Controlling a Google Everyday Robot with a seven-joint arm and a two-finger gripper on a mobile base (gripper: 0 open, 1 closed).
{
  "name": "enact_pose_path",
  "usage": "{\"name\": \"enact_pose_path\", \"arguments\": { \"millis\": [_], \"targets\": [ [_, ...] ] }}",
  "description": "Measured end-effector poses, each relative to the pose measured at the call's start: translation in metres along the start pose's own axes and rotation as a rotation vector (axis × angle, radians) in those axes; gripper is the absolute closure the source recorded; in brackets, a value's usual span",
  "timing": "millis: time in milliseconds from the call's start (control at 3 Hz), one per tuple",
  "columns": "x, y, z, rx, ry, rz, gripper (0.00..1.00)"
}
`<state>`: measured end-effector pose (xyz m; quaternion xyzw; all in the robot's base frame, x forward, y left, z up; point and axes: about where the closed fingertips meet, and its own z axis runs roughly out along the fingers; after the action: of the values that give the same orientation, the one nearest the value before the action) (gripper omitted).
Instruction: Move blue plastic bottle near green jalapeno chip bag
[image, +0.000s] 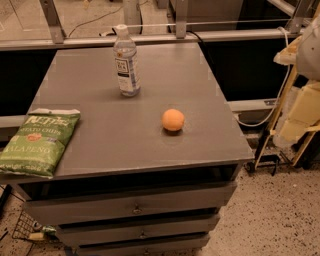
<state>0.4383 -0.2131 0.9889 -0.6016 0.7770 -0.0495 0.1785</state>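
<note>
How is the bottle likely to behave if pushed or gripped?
The bottle stands tall and narrow, so a high push would likely tip it. Its smooth plastic may slip. The claw hangs right of the table.

Clear, faintly blue plastic on the blue plastic bottle (126, 62) at the far side, smooth and a bit shiny, with a white plastic cap and a white paper-like label. Crinkly, slightly glossy wrap on the green jalapeno chip bag (39, 142) at the near left. Flat grey coat on the cabinet top (165, 75) and drawers (135, 202), matt and smooth. Dull, soft-looking skin on the orange (173, 120). Pale cream, smooth hard shell on the gripper (301, 112) at the right edge. Speckled, rough-looking floor (280, 215). Grey metal rail (240, 35) at the far side.
</note>
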Motion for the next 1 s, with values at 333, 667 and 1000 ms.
{"name": "enact_pose_path", "arguments": {
  "millis": [333, 667, 1000],
  "targets": [
    [0.000, 0.000, 0.000, 0.000, 0.000, 0.000, 0.00],
    [-0.020, -0.020, 0.008, 0.010, -0.031, 0.015, 0.00],
    [-0.097, -0.082, 0.030, 0.037, -0.158, 0.098, 0.00]
  ]
}}
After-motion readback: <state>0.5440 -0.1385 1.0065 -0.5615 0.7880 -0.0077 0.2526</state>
